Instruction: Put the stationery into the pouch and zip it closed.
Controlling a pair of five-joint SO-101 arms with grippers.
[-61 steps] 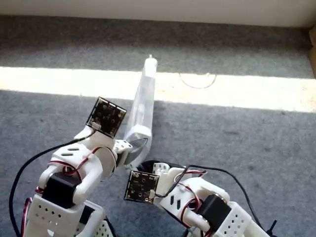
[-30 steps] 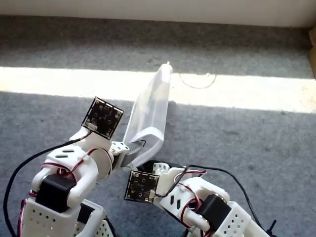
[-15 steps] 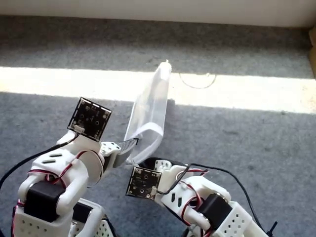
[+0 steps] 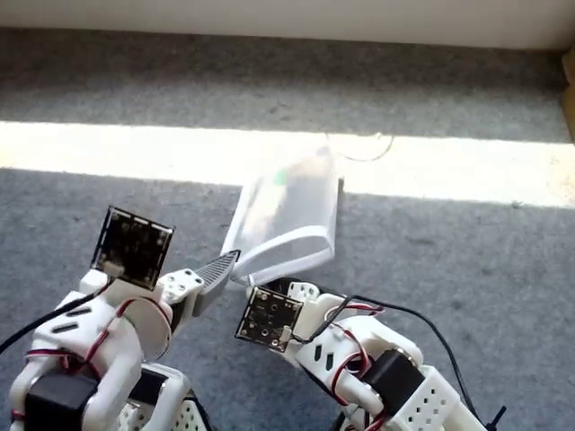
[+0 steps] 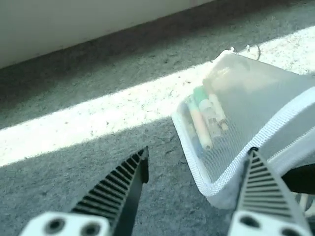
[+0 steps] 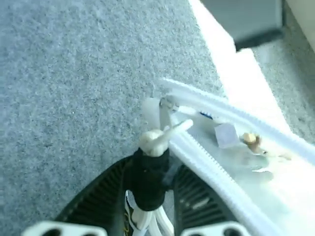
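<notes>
The clear mesh pouch with white zip edging lies tilted on the grey carpet, just beyond both arms. Several pens show through its side in the left wrist view. My left gripper is open, its dark fingers just short of the pouch's near corner, holding nothing. My right gripper is shut on the white zipper pull at the pouch's near end. In the high view the right arm sits under that end.
A bright sunlit band crosses the carpet behind the pouch. A thin wire loop lies there, close to the pouch's far end. The pale wall base runs along the back. Open carpet lies to the left and right.
My left gripper has risen and drawn back to the left. The pouch has tipped from nearly upright down toward the right, lying flatter.
</notes>
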